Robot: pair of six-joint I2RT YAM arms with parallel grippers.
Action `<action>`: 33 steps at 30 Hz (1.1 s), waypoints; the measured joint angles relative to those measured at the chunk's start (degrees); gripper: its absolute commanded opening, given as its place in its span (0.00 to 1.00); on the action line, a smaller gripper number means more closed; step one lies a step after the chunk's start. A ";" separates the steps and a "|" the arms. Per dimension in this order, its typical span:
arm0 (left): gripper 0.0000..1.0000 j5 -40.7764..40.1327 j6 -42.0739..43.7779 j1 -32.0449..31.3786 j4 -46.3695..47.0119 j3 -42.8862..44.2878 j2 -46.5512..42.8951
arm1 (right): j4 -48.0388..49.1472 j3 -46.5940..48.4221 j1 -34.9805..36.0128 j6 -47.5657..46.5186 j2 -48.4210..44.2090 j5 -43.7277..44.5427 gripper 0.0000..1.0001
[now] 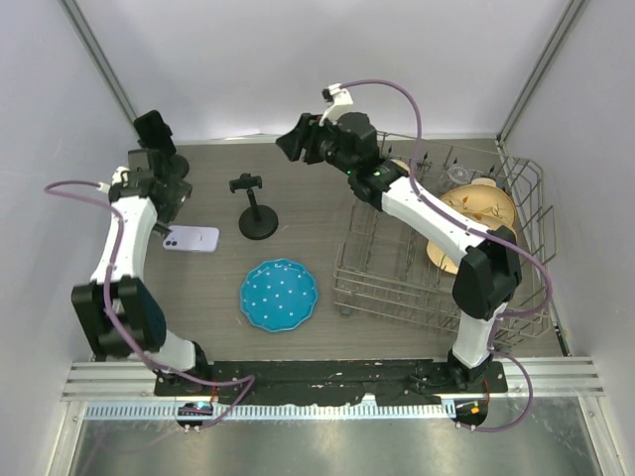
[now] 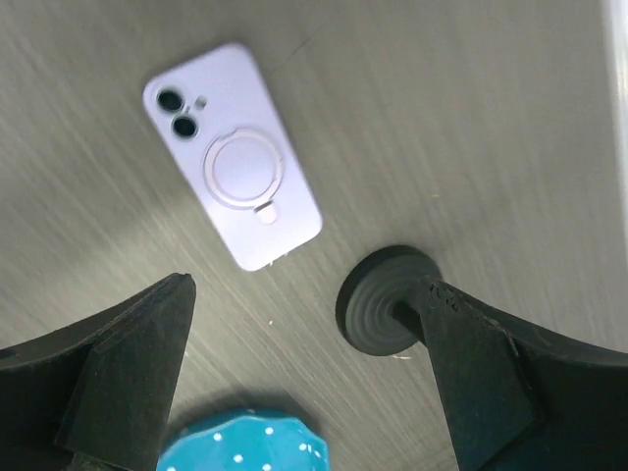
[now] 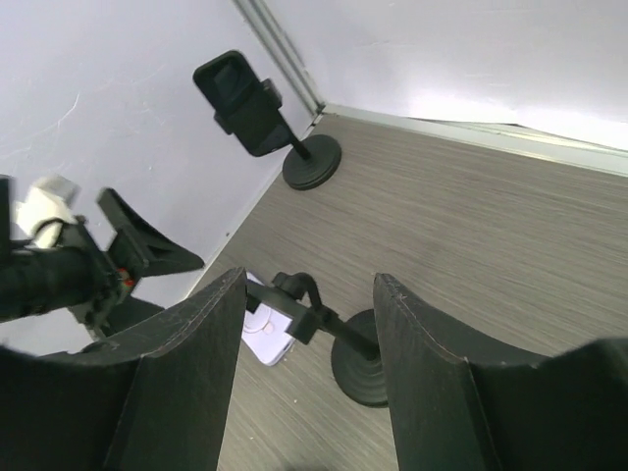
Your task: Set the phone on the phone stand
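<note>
Holding the left hand point(image 2: 306, 294) wide open just short of the lilac phone point(image 2: 234, 155) lying face down on the grey bench point(image 2: 471, 118) beside the black round-based stand point(image 2: 383, 299), lining up the pickup, likely needing lowering and closing next.

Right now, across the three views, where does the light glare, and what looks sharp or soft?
Top external: even, soft light, with a bright patch low on the back wall. Left wrist: the phone is sharp; the left gripper, close to the lens, is dark and soft-edged. Right wrist: the same wall glares white, and the right gripper reads as a near-black silhouette.
</note>
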 measured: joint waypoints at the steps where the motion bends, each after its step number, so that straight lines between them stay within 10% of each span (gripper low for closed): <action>1: 1.00 0.02 -2.80 0.22 -3.63 2.16 3.06 | 0.09 -0.63 -0.72 0.31 -0.61 -0.28 0.60; 13: 1.00 5.31 -19.39 0.68 -23.04 19.78 32.98 | 5.35 -9.22 -9.46 3.82 -10.25 -2.58 0.59; 33: 1.00 10.97 -26.18 1.22 -21.77 18.93 40.37 | 8.83 -10.91 -11.04 6.97 -10.56 -5.92 0.59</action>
